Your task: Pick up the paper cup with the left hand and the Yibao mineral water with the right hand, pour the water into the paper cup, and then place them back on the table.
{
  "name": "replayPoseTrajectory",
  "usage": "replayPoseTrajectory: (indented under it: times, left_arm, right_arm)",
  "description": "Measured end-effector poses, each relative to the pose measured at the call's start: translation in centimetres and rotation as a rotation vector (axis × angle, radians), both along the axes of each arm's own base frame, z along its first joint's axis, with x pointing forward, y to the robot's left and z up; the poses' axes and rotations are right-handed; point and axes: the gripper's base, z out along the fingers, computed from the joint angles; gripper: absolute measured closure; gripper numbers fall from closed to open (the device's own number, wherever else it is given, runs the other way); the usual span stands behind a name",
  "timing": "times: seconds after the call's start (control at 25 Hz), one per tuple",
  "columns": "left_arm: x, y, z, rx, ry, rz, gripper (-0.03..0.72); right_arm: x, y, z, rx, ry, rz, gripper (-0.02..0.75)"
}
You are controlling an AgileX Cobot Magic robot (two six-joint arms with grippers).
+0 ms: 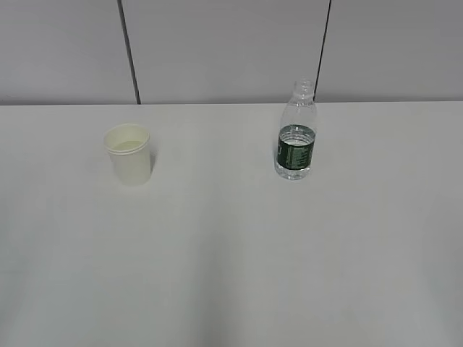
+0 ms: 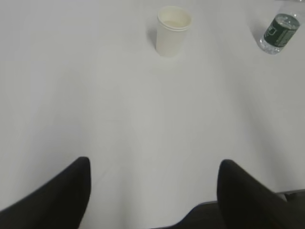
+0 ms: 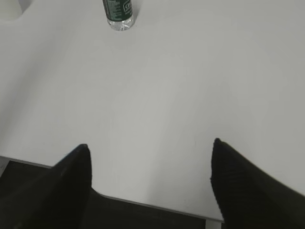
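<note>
The cream-white paper cup (image 1: pixel 128 154) stands upright on the white table (image 1: pixel 231 246) at the left. The Yibao mineral water bottle (image 1: pixel 296 133), clear with a dark green label and no cap, stands upright at the right. Neither arm shows in the exterior view. In the left wrist view my left gripper (image 2: pixel 155 164) is open and empty over the table's near edge, far from the cup (image 2: pixel 172 31); the bottle (image 2: pixel 280 32) shows at the upper right. In the right wrist view my right gripper (image 3: pixel 150 145) is open and empty, far from the bottle (image 3: pixel 118 13).
A grey panelled wall (image 1: pixel 231 50) rises behind the table's far edge. The table's near edge (image 3: pixel 143 204) runs just under the right gripper, with dark floor below it. The cup's edge shows at the top left of the right wrist view (image 3: pixel 10 12).
</note>
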Motion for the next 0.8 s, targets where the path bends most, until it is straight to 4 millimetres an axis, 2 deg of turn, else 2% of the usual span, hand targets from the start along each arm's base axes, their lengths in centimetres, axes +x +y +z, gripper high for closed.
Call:
replayPoseTrajectory:
  times: [0.12,0.28,0.8]
  left_arm:
    - [-0.6,0.1,-0.9,-0.007,-0.057,-0.001,0.189]
    - [-0.5,0.1,-1.7,0.004,-0.071,-0.009,0.189]
    - [-0.1,0.0,-1.9,0.015,-0.092,-0.017,0.211]
  right_arm:
    - [-0.4,-0.1,-1.0,0.003,-0.039,0.003,0.165]
    - [0.4,0.1,-2.4,-0.001,-0.015,0.003,0.165]
    - [0.7,0.1,-2.5,-0.001,-0.033,0.005,0.165]
